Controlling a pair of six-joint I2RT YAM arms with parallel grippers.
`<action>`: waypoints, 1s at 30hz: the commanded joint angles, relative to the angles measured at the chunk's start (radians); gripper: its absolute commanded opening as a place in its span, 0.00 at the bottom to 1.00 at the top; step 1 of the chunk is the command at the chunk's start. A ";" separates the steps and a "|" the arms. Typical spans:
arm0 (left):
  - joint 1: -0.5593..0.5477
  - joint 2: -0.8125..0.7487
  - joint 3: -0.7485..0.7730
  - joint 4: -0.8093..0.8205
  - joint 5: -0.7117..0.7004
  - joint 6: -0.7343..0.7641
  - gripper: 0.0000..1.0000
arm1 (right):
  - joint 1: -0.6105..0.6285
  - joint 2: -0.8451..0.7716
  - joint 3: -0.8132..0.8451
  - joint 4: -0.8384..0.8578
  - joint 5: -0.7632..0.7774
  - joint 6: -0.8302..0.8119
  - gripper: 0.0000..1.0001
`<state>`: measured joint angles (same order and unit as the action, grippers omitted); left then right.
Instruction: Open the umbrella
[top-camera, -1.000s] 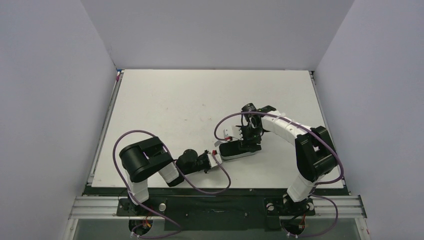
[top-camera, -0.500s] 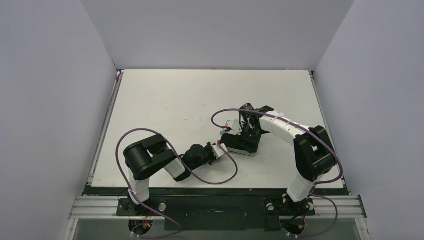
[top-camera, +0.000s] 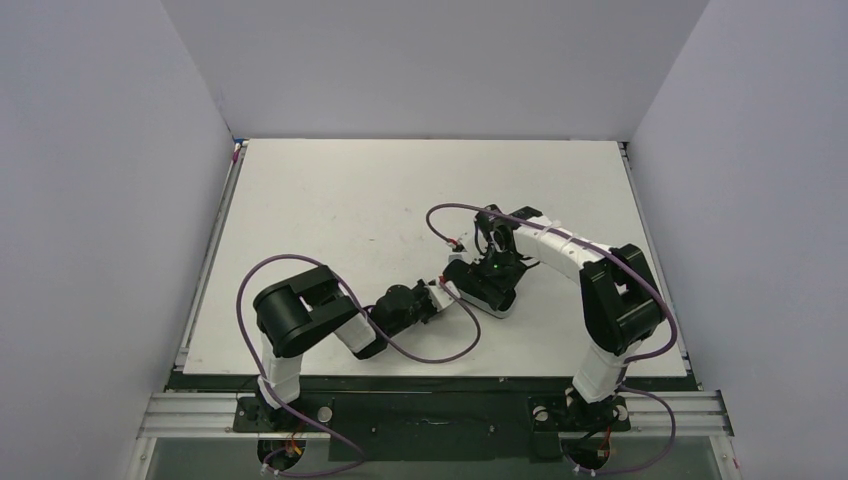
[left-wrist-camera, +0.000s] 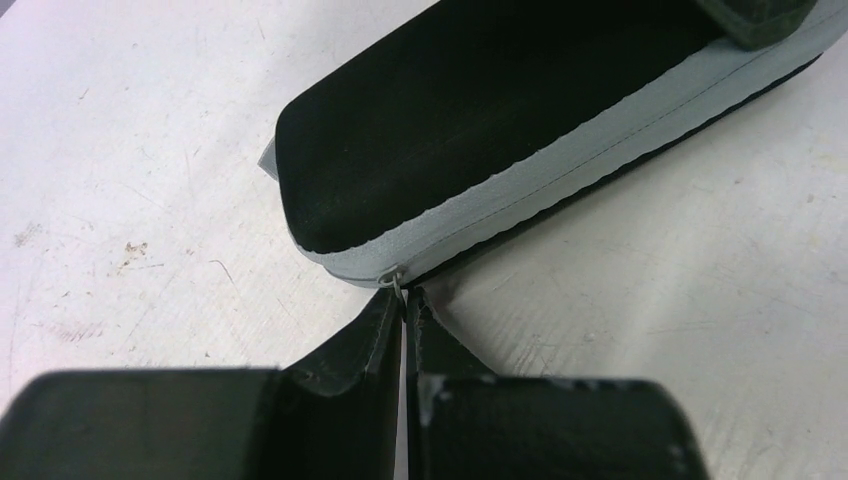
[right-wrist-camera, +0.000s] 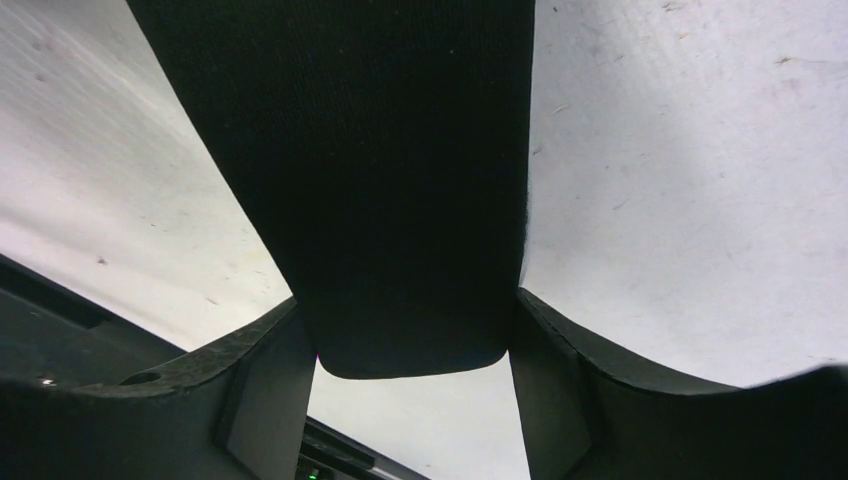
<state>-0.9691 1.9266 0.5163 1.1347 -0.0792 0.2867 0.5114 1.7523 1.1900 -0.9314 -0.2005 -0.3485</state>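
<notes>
The umbrella is hidden; only a black-and-grey oblong sleeve shows, lying mid-table. In the left wrist view the sleeve has a black top and a grey zipper band, with a small metal pull ring at its near end. My left gripper is shut, its tips pinching that zipper pull; in the top view this gripper sits at the sleeve's left end. My right gripper straddles the sleeve, one finger pressed on each side, and reaches down over it in the top view.
The white table is walled by pale panels on three sides. A black rail runs along the near edge by the arm bases. Purple cables loop beside both arms.
The sleeve has turned from lying crosswise to a diagonal. My left gripper followed it up and right; my right wrist swung with it.
</notes>
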 joint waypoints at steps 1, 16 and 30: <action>-0.112 -0.021 -0.001 0.109 0.357 -0.074 0.00 | 0.018 0.029 0.059 0.385 -0.227 0.221 0.00; -0.103 0.035 0.064 0.102 0.449 -0.097 0.00 | 0.031 0.067 0.094 0.506 -0.265 0.347 0.00; 0.003 -0.043 -0.037 0.017 0.491 -0.006 0.00 | -0.047 0.006 0.152 0.321 -0.456 0.364 0.71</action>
<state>-0.9535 1.9057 0.4927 1.1774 0.2214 0.2409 0.4660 1.7805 1.2228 -0.7448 -0.5114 -0.0353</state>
